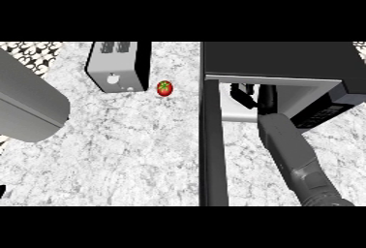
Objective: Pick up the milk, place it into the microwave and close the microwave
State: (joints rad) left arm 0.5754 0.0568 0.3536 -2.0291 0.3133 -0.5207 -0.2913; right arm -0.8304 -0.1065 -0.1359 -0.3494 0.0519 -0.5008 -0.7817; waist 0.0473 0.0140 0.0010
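A large grey forearm point(28, 104) is filling the frame's left edge, its hand out of view. A toaster point(118, 65) is standing upper left, a tomato point(165, 88) just beside it. The microwave point(286, 63) is sitting upper right, its door point(213, 145) hanging open. The right hand point(266, 99) is reaching inside; whether its fingers are open or closed cannot be told. The milk is hidden.

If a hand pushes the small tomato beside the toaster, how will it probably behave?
The tomato looks round, so it would likely roll rather than slide on the flat counter. It seems small and probably light. Its glossy skin may be slippery. It lies right of the toaster, which could stop a leftward roll.
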